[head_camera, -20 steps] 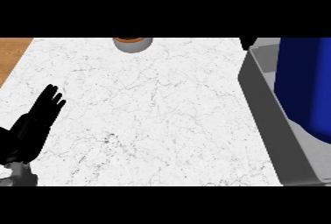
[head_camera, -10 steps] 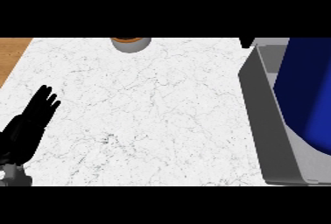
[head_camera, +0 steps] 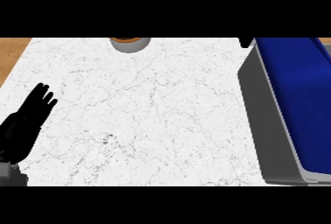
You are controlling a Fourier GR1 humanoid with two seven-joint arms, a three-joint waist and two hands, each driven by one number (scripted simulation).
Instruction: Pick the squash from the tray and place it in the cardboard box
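Left hand [head_camera: 26, 124] rests open at lower left, fingers straight; grey tray [head_camera: 258, 109] lies well apart across the counter [head_camera: 155, 109]; squash, box, right hand unseen.

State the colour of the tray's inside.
Grey inside, with something large and deep blue in it: the tray at the counter's right edge, in the head view.

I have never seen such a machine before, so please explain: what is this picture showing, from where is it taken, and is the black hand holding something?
The picture is taken from the robot's head, looking steeply down at a white marble counter. The black shape at the left edge is the robot's left hand; it rests open with straight fingers and holds nothing. The right hand does not show. At the right lies a grey tray with something large and blue in it. At the top edge sits a small round object, partly cut off. No squash or cardboard box is visible.
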